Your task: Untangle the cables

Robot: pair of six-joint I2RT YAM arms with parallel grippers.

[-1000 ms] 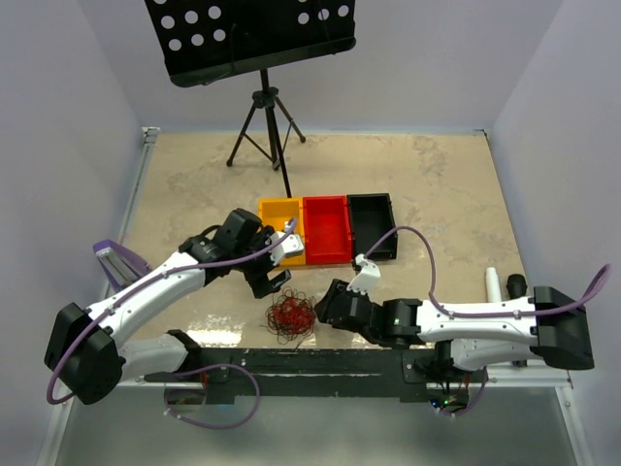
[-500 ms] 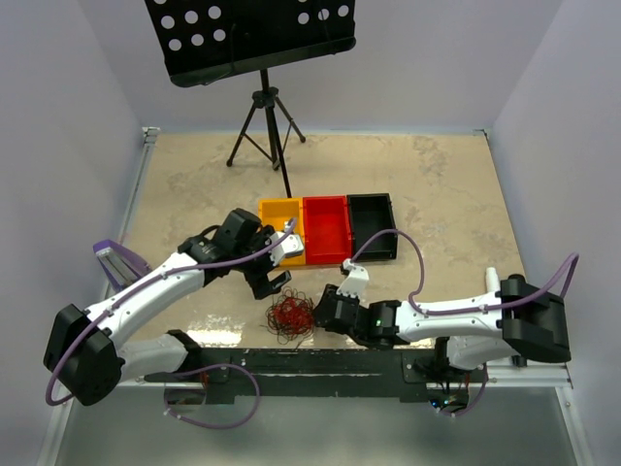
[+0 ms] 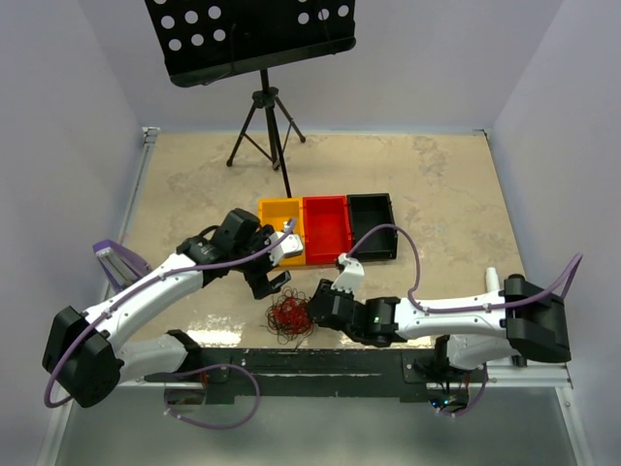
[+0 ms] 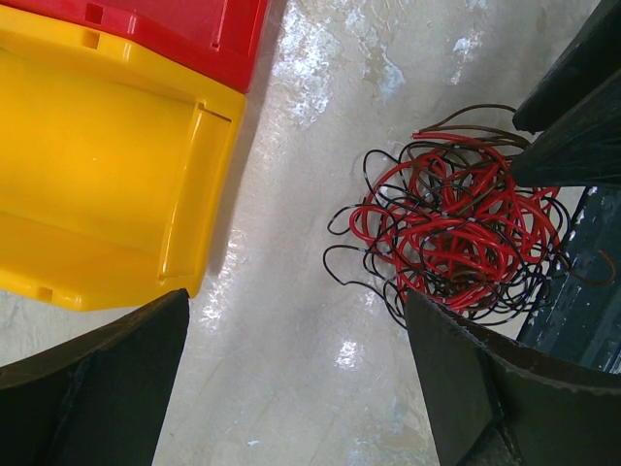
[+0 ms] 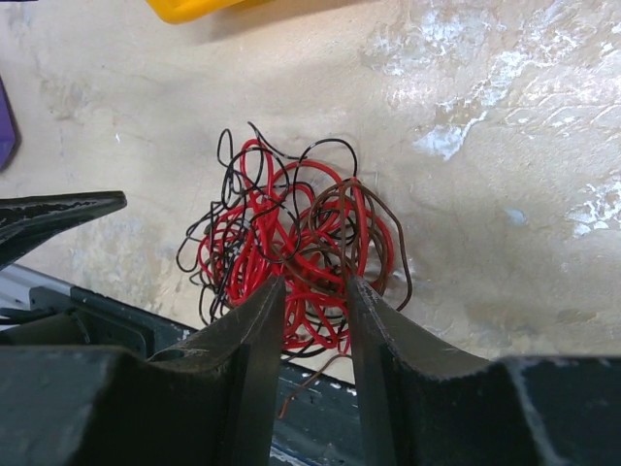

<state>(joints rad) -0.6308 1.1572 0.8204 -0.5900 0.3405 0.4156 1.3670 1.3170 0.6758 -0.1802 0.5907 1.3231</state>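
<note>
The cables point(image 5: 281, 243) lay bunched on the counter point(image 3: 437, 184) near the yellow bin point(image 4: 97, 165); left fingers point(image 4: 97, 388) spread wide, right fingers point(image 5: 252, 330) narrowly parted over red loops. Grabbing several strands risked tightening the knot

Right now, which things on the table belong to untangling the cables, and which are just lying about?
In the job: cables, one red and black tangle; left end effector, open near it; right end effector, straddling its near strands.
Lying about: yellow bin; red bin; black bin; music stand.
</note>
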